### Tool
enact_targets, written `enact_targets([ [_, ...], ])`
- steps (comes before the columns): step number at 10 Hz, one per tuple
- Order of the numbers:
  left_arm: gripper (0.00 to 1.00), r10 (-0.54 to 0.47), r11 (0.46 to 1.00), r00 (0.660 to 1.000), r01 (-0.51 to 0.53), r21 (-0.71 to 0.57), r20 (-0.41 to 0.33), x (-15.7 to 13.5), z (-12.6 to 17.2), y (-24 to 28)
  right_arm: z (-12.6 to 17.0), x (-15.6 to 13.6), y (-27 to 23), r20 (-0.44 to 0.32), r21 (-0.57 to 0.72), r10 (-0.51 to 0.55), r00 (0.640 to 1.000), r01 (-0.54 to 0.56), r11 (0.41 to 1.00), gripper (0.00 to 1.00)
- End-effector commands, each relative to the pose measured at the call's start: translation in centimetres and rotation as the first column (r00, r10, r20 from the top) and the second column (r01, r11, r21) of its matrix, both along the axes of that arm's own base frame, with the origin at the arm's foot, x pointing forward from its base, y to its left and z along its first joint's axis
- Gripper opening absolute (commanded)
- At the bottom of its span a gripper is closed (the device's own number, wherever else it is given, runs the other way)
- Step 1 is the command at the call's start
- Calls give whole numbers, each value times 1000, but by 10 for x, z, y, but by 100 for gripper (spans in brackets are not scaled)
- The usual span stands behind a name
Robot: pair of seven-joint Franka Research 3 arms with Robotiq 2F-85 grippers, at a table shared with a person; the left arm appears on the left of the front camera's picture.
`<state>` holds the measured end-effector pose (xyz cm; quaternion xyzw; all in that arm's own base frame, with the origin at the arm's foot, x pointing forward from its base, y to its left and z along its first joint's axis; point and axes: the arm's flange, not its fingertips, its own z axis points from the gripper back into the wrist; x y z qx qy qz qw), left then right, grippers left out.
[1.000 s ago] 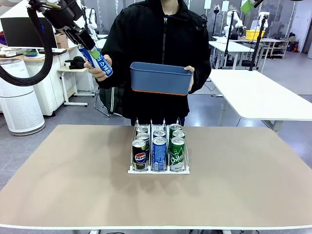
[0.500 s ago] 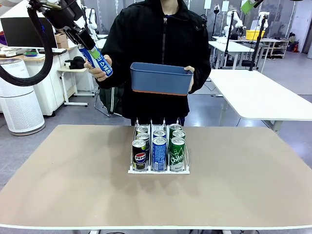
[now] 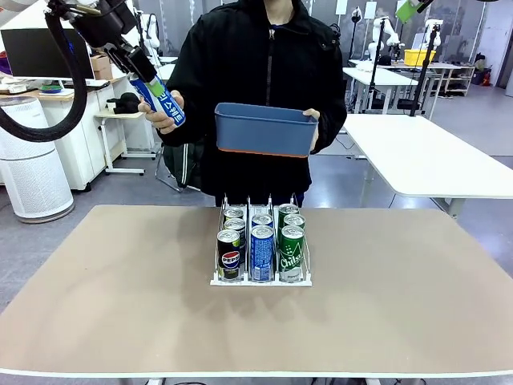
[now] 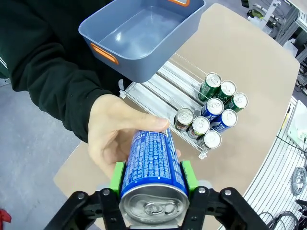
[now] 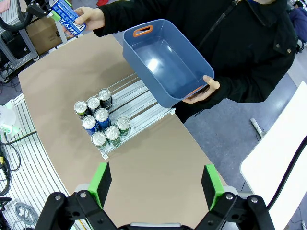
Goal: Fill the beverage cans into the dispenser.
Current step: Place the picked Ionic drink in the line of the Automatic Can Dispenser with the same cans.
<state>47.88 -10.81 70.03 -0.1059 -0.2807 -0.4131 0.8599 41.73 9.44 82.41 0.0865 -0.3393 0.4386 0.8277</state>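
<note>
Lab room, tan desk (image 3: 120, 305). Front view: dispenser (image 3: 261, 279) mid-desk toward the far edge, holding eight cans; left claw (image 3: 143, 83) grasping blue-and-white can (image 3: 164, 104) with person's hand (image 3: 163, 115); blue bin (image 3: 264, 128) held. Left wrist view: claw clenched on can. Right wrist view: right claw (image 5: 156, 184) released.

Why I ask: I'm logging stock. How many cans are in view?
9. Eight stand in the dispenser: three black cans left lane, two blue cans middle, three green cans right. One blue can is in the left gripper, the person's hand on it. None seem hidden.
</note>
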Motion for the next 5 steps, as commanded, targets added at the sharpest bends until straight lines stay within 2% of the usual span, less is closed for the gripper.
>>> enact_targets([
  [1, 6, -7, 1000, 1000, 7, 4, 3, 0, -1, 2, -1, -1, -1, -3, 4, -5, 1000, 5, 1000, 100],
  [5, 6, -7, 1000, 1000, 7, 4, 3, 0, -1, 2, -1, -1, -1, -3, 4, -5, 1000, 5, 1000, 100],
])
